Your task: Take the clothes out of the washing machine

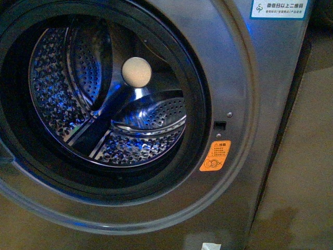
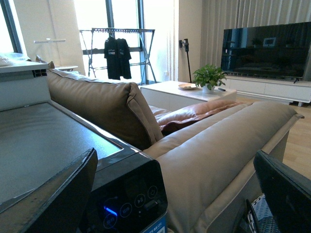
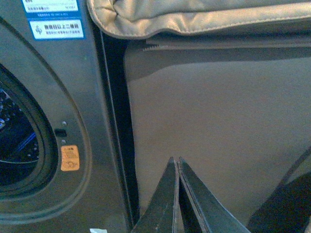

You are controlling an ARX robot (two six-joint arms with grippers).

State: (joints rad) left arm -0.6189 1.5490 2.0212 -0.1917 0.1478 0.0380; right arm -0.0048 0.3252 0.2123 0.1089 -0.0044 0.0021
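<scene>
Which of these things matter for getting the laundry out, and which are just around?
For the job: washing machine, its steel drum, left gripper, right gripper.

Just around: sofa, television, potted plant, drying rack.

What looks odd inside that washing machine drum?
A pale round ball sits at the back of the steel drum of the washing machine. No clothes show inside, though clothes are what should be collected.
</scene>
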